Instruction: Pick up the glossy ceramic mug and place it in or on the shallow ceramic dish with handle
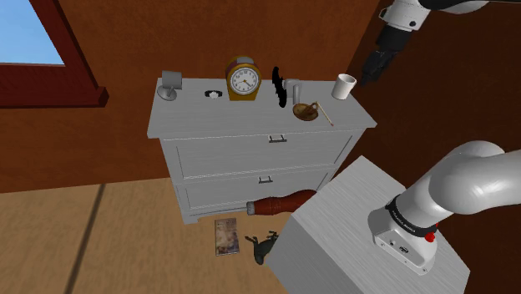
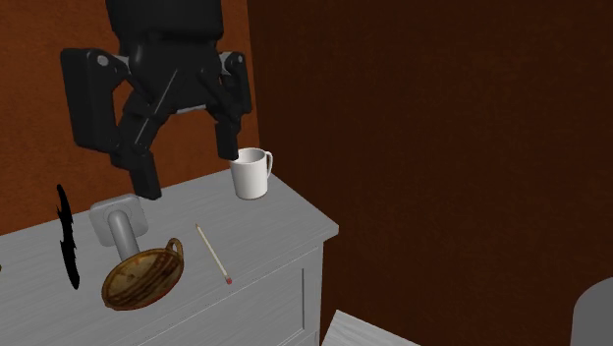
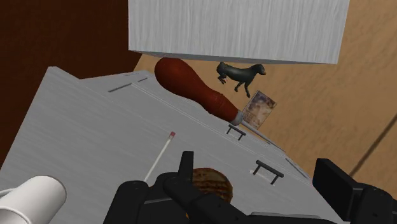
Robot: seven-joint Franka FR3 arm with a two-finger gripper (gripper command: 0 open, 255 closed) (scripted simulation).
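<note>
One open, empty tool (image 2: pixel 187 167) hovers at ten o'clock of the white mug (image 2: pixel 251 173), likely spread to straddle it; the dish (image 2: pixel 142 277) lies at the mug's seven.

White mug (image 2: pixel 251 174), brown dish (image 2: pixel 140 279), black claw (image 2: pixel 188 169), grey dresser (image 2: pixel 280 224)

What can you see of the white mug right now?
The white mug is a plain cylinder with one loop handle, turned to the second exterior view's right. It stands upright, mouth up, near a back corner of the grey dresser top, touching nothing else. The open gripper hangs beside it, not holding it.
</note>
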